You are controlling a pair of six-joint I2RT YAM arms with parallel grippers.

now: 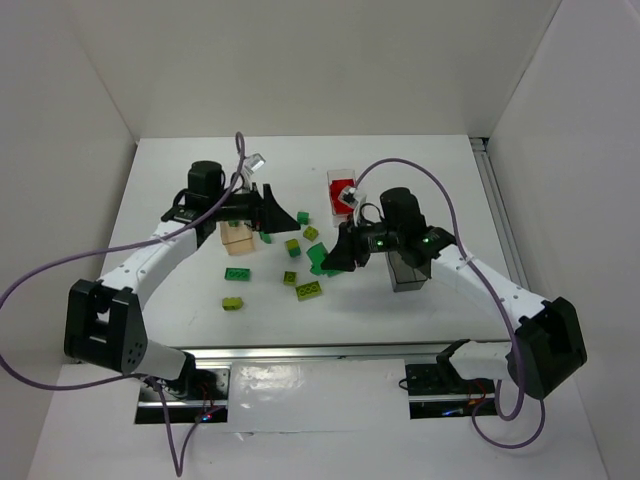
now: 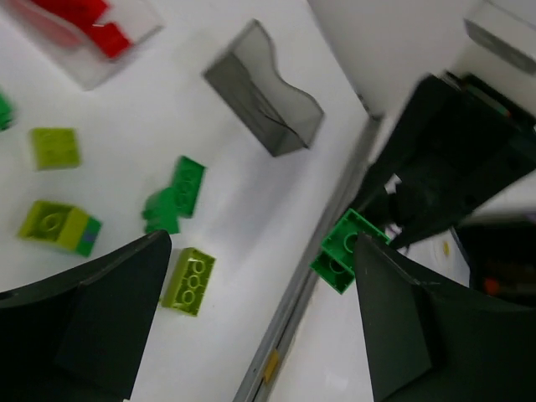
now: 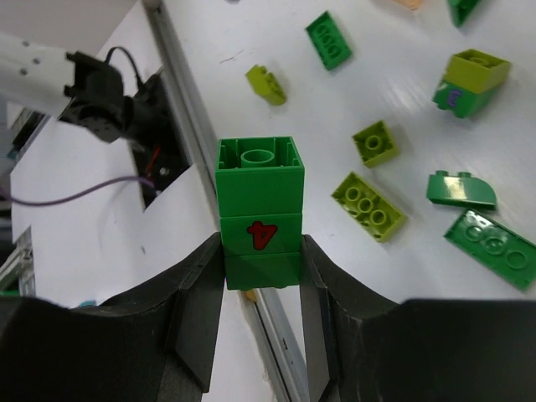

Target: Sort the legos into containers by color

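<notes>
Your right end effector [image 3: 260,247] is clamped on one green stacked brick [image 3: 258,180], held above the bench [image 3: 377,75]. Past its tips lie three lime bricks [image 3: 368,205], three whole green ones [image 3: 490,247] and one lime-on-green stack [image 3: 469,79]. Your left end effector [image 2: 260,251] gapes wide and holds nothing, with one tan box [image 1: 238,240] just beside it; one dark grey box [image 1: 405,270] sits right behind the right end effector, and one clear box [image 1: 333,175] of reds lies off to its side.

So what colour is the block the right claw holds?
Green block with a red mark; best in right wrist view.

Left container [image 1: 238,241] beside loose bricks [image 1: 308,290], far container [image 1: 342,175] behind them, right container [image 1: 406,271] opposite, all on table [image 1: 430,175]
</notes>
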